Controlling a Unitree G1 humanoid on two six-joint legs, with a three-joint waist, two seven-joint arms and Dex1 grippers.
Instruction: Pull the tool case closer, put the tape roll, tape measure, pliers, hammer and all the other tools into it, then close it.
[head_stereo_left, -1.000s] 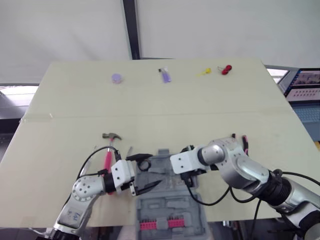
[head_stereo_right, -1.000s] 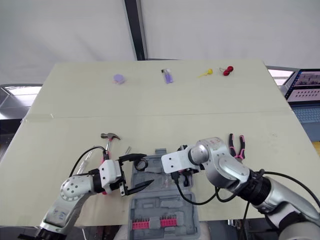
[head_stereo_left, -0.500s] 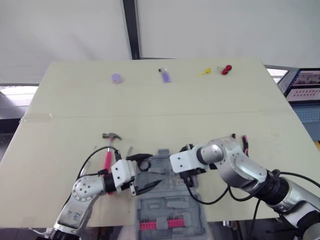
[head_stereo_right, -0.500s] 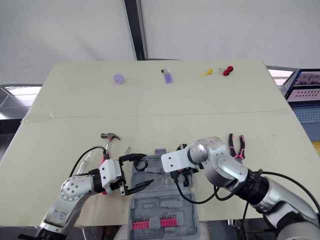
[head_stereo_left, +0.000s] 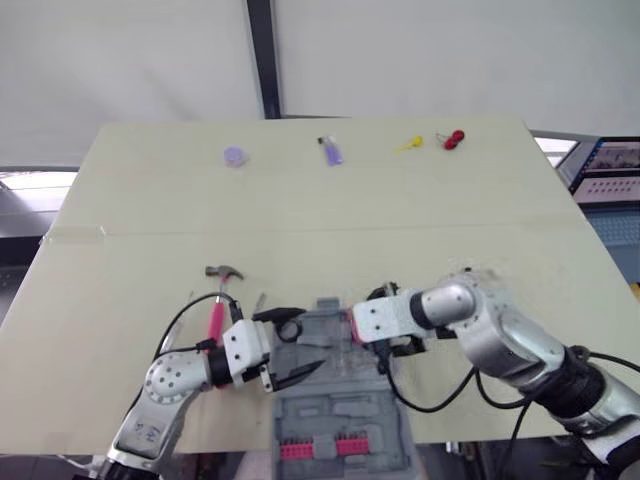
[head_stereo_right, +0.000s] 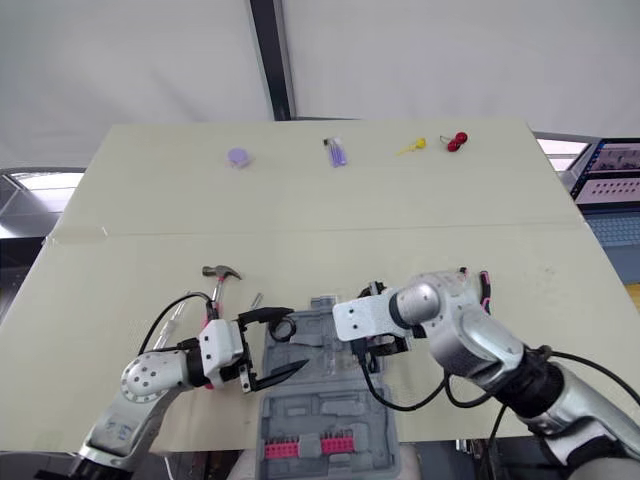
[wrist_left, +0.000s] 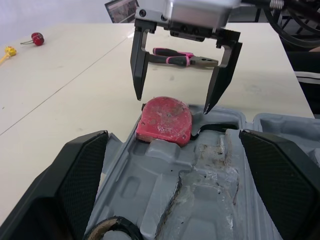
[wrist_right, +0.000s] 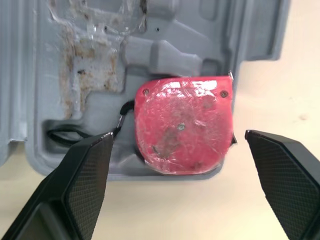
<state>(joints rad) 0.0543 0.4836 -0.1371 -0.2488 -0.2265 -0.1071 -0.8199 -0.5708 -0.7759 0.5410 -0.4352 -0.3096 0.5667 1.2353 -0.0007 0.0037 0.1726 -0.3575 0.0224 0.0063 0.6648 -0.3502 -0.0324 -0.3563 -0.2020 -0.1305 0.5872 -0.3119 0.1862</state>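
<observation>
The grey tool case lies open at the table's near edge. A red tape measure rests in its far right corner. My right gripper hangs open just above it, one finger on either side, touching nothing. My left gripper is open over the case's left part, beside a black tape roll lying in the case. The pink-handled hammer lies on the table left of the case. Pink pliers lie right of the case, partly hidden behind my right arm.
A small metal tool lies between hammer and case. A row of pink bits sits in the case's near half. At the far edge lie a purple disc, a purple item, a yellow item and a red item.
My right arm has shifted a little to the right and now covers more of the pliers. The left arm and the case have not moved.
</observation>
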